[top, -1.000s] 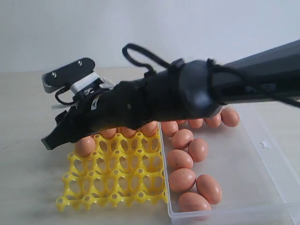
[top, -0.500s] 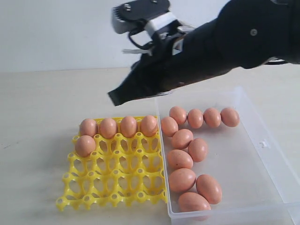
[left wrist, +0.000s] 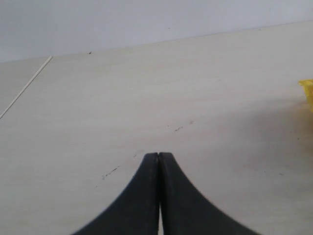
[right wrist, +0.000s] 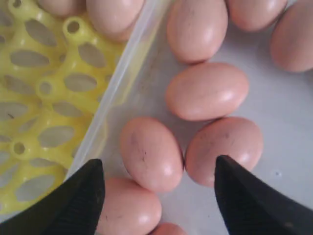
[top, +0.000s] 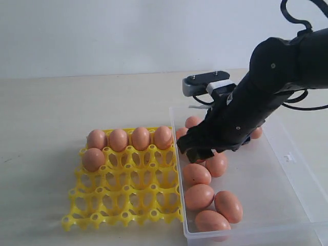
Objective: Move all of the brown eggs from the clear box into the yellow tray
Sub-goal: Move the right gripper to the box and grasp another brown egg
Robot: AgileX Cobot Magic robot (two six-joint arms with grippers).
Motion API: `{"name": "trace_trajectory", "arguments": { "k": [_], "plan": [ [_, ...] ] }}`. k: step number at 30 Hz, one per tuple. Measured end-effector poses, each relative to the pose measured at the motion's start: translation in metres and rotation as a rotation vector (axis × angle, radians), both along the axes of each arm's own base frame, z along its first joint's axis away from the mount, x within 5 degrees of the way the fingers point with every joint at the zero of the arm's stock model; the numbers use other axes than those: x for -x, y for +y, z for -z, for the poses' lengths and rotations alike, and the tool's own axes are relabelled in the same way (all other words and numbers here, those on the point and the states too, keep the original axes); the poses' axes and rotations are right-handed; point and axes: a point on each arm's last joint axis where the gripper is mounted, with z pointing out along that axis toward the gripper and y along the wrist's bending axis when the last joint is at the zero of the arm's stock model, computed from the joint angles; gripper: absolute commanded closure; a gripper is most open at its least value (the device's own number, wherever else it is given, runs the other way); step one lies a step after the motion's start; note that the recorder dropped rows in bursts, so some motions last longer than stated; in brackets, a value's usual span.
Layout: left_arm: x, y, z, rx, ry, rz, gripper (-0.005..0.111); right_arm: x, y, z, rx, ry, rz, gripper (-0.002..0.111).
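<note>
One black right arm (top: pixel 277 72) slants down from the upper right of the exterior view, its wrist bent so that the right gripper (top: pixel 197 151) hangs low inside the clear box (top: pixel 287 169), a shallow rectangular container of transparent plastic, close to the wall that faces the tray. The pale wooden table (top: pixel 41 128) carries everything. The box lies on the right, touching the yellow tray (top: pixel 128 189), a bright square plastic lattice of round cups and pegs, on its left.

Five of the brown eggs (top: pixel 118 139), smooth, matte and oval, sit in tray cups: four along the far row and one at the left end of the next row. The other eggs (top: pixel 199 197) lie loose on the box floor, a string of them running toward the near edge and a few more partly hidden behind the arm.

From the wrist, the right gripper (right wrist: pixel 157 165) stands spread wide with nothing between its black fingers (right wrist: pixel 78 200), which straddle two eggs (right wrist: pixel 151 152) lying side by side just inside the clear wall (right wrist: pixel 122 83). Whether the fingers touch them cannot be told.

The left gripper (left wrist: pixel 158 161) is pressed closed and empty above bare table (left wrist: pixel 146 88), with a tray corner (left wrist: pixel 308 90) at the frame's edge.
</note>
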Motion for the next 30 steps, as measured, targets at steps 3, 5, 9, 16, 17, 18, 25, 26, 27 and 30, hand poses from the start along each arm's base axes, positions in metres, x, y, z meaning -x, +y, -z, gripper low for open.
{"name": "trace_trajectory", "arguments": {
  "k": [3,5,9,16,17,18,25,26,27,30],
  "plan": [
    [0.0,0.0,0.0,0.0,0.0,0.0,0.107,0.006,-0.003,0.007,0.049,0.082,-0.022,0.046],
    [0.0,0.0,0.0,0.0,0.0,0.0,0.107,0.015,-0.007,0.01,0.071,0.128,-0.03,0.049],
    [0.0,0.0,0.0,0.0,0.0,0.0,0.107,0.035,-0.019,0.015,0.089,0.178,-0.002,0.049],
    [0.0,0.0,0.0,0.0,0.0,0.0,0.107,0.037,-0.022,0.025,0.069,0.128,0.029,0.049],
    [0.0,0.0,0.0,0.0,0.0,0.0,0.107,0.036,-0.021,0.028,0.065,0.131,0.035,0.049],
    [0.0,0.0,0.0,0.0,0.0,0.0,0.107,0.036,-0.02,0.031,0.063,0.139,0.038,0.049],
    [0.0,0.0,0.0,0.0,0.0,0.0,0.107,0.035,-0.019,0.044,0.085,0.184,0.034,0.049],
    [0.0,0.0,0.0,0.0,0.0,0.0,0.107,0.035,-0.019,0.045,0.086,0.186,0.034,0.049],
    [0.0,0.0,0.0,0.0,0.0,0.0,0.107,0.035,-0.019,0.045,0.087,0.188,0.034,0.049],
    [0.0,0.0,0.0,0.0,0.0,0.0,0.107,0.035,-0.019,0.049,0.093,0.197,0.035,0.049]
  ]
}}
